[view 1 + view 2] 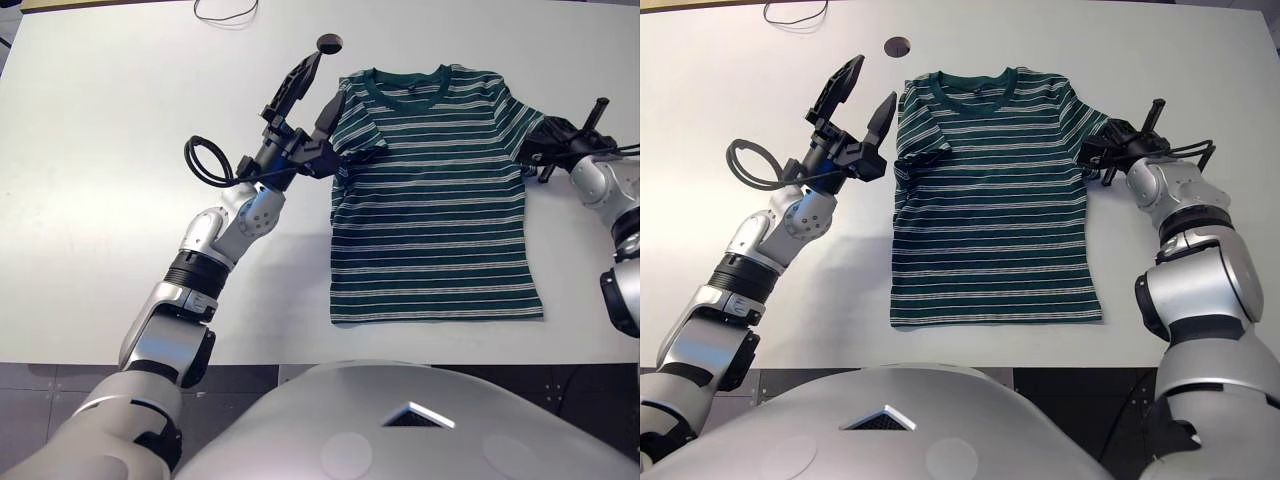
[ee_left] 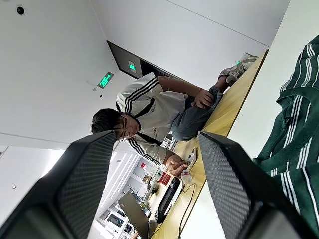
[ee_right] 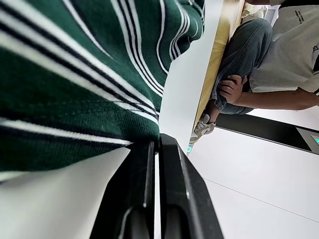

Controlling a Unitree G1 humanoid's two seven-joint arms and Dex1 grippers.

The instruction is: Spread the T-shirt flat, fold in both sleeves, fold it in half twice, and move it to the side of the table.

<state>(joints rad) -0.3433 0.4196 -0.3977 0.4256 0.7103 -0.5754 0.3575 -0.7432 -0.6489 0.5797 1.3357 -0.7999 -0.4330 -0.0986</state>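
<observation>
Left eye view and right eye view give the same scene: a green striped T-shirt [image 1: 990, 200] lies face up mid-table [image 1: 1200, 60], collar toward 12 o'clock and hem toward 6 o'clock, its body spread flat. The left gripper [image 1: 870, 80] hangs above the table at the shirt's 10 o'clock, just beside the left sleeve [image 1: 915, 150], which is bunched and turned inward. Its fingers are spread wide and hold nothing, the tips pointing toward 12 o'clock. The right gripper [image 1: 1108, 150] sits low at the shirt's 2 o'clock, against the end of the right sleeve [image 1: 1090, 125]. In the right wrist view its fingers [image 3: 174, 184] are pressed together, clenched at the sleeve's hem. A dark round spot [image 1: 898, 46] marks the table at 11 o'clock of the collar, and a thin cable [image 1: 795, 12] lies at the far edge.
</observation>
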